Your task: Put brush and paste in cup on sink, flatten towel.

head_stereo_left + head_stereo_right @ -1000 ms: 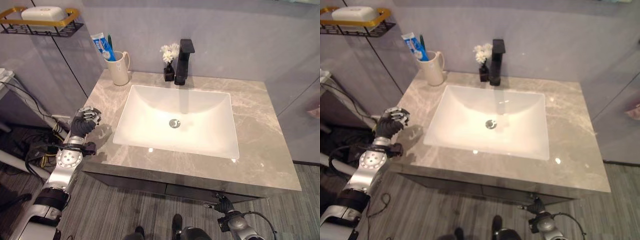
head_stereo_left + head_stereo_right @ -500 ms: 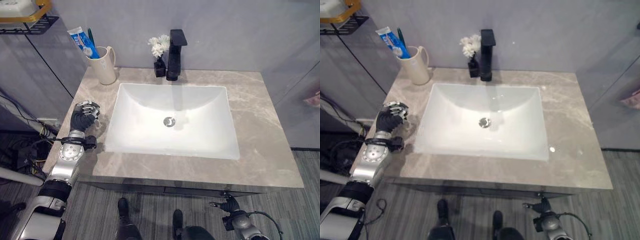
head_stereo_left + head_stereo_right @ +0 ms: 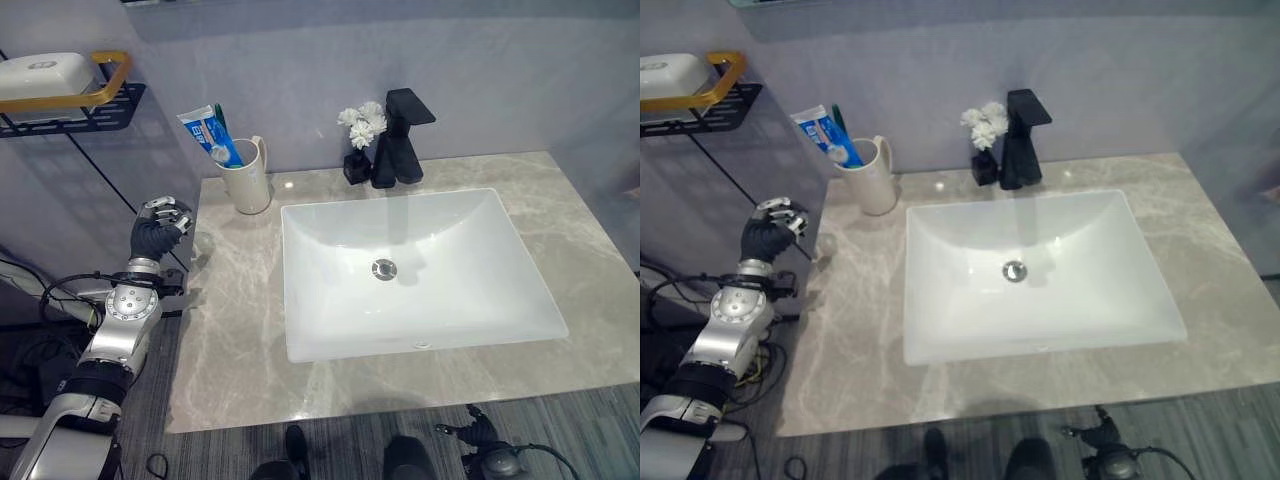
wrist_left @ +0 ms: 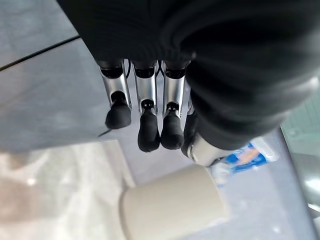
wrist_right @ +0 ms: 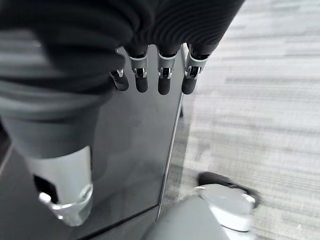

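Observation:
A cream cup (image 3: pixel 248 184) stands at the counter's back left corner. A blue and white toothpaste tube (image 3: pixel 210 137) and a green toothbrush (image 3: pixel 220 108) stick out of it. My left hand (image 3: pixel 158 226) hovers just off the counter's left edge, a short way in front of the cup, with its fingers (image 4: pixel 145 131) curled on nothing. The left wrist view shows the cup (image 4: pixel 172 207) and the tube (image 4: pixel 245 155) past them. My right hand (image 3: pixel 478 433) hangs low in front of the counter, its fingers (image 5: pixel 165 82) open and holding nothing.
A white basin (image 3: pixel 420 270) is sunk into the grey marble counter (image 3: pixel 235 340). Behind it stand a black tap (image 3: pixel 398 140) and a small black vase of white flowers (image 3: pixel 359 150). A black and gold wall shelf (image 3: pixel 75 100) holds a white soap dish.
The camera has moved, so the whole scene has shifted to the right. My left hand, still curled, now stands just off the counter's left edge instead of over it.

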### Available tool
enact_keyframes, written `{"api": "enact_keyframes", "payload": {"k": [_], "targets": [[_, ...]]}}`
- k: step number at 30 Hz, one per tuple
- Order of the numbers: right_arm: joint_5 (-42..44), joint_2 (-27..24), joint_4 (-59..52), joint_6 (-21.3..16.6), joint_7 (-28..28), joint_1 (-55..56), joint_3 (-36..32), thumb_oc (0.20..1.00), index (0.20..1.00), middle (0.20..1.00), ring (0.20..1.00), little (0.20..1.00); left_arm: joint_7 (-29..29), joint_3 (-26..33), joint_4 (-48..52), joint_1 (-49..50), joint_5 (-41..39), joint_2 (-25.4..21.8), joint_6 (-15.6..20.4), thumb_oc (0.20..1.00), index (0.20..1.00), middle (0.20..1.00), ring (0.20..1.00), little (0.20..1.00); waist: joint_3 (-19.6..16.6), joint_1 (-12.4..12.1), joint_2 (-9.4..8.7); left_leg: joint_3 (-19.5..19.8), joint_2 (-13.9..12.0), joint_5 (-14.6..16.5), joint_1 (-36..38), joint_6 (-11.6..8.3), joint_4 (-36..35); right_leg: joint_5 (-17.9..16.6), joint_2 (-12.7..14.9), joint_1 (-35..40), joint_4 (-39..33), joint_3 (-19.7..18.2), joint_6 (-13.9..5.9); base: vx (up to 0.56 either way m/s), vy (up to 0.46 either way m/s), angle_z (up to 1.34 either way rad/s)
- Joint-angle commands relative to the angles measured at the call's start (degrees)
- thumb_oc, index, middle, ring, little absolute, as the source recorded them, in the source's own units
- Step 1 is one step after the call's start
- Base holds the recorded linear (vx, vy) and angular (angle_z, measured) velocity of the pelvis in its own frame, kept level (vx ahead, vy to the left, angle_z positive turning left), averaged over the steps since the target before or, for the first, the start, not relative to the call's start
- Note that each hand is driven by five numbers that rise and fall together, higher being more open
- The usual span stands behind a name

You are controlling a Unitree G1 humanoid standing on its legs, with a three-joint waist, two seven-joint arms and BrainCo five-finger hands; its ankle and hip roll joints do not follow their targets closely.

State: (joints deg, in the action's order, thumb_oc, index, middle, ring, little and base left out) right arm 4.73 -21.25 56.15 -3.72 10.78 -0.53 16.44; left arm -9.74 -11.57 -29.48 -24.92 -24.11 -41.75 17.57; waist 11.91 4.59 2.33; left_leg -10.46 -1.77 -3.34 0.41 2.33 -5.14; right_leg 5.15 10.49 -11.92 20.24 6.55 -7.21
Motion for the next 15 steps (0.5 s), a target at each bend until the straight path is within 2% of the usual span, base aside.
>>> {"api": "enact_keyframes", "payload": {"k": [1, 2, 4, 10, 15], "targets": [[-1.35, 1.91, -3.96, -5.76, -0.69, -7.15, 2.31, 1.000, 1.000, 1.000, 1.000, 1.000, -0.30, 2.43, 0.29, -3.22, 1.30, -2.15, 2.23, 0.200, 0.200, 0.200, 0.200, 0.200, -1.80, 1.25, -1.42, 2.16, 1.26, 4.72, -1.17, -2.43, 4.95, -9.64, -1.45, -1.05, -12.85, 0.69, -1.73, 0.13, -0.051, 0.00], [-1.47, 2.09, -3.95, -5.66, -0.83, -6.25, 2.41, 1.000, 1.000, 1.000, 1.000, 1.000, -0.03, 1.58, 0.27, -4.10, 1.04, -2.19, 2.19, 0.200, 0.200, 0.200, 0.200, 0.200, -1.33, 1.69, -2.05, 3.51, 1.59, 5.66, -1.53, -2.46, 7.04, -10.15, -1.66, 1.23, -13.83, -2.40, -2.42, 0.10, -0.054, 0.17], [-1.63, 1.96, -2.90, -5.60, -0.61, -6.54, 2.86, 1.000, 1.000, 1.000, 1.000, 1.000, 0.25, 0.61, -0.09, -4.85, 1.23, -1.32, 2.26, 0.200, 0.200, 0.200, 0.200, 0.200, -1.89, 1.32, -2.96, 3.13, 1.85, 6.13, -2.44, -2.15, 8.12, -10.70, -1.83, 3.16, -16.18, -3.66, -2.51, 0.07, -0.045, 0.40], [-0.86, 1.60, -2.06, -5.57, -0.32, -6.32, 1.43, 1.000, 1.000, 1.000, 1.000, 1.000, 0.75, 1.43, -0.24, -4.13, 0.62, -1.45, 1.82, 0.200, 0.200, 0.200, 0.200, 0.200, -3.58, 1.00, -3.05, 1.97, 0.96, 5.67, -3.08, -2.91, 7.02, -11.69, -2.59, 5.21, -20.75, -2.62, -2.16, 0.07, -0.055, 0.13], [-1.04, 1.21, -3.26, -5.90, -0.52, -5.85, 1.79, 1.000, 1.000, 1.000, 1.000, 1.000, 0.44, 1.77, -0.65, -4.91, 0.86, -2.94, 1.58, 0.200, 0.200, 0.200, 0.200, 0.200, -3.19, 1.32, -2.95, 1.65, 0.33, 4.85, -3.48, -3.53, 5.51, -12.03, -3.16, 4.81, -21.95, -2.89, -2.15, 0.05, -0.059, -0.12]]}}
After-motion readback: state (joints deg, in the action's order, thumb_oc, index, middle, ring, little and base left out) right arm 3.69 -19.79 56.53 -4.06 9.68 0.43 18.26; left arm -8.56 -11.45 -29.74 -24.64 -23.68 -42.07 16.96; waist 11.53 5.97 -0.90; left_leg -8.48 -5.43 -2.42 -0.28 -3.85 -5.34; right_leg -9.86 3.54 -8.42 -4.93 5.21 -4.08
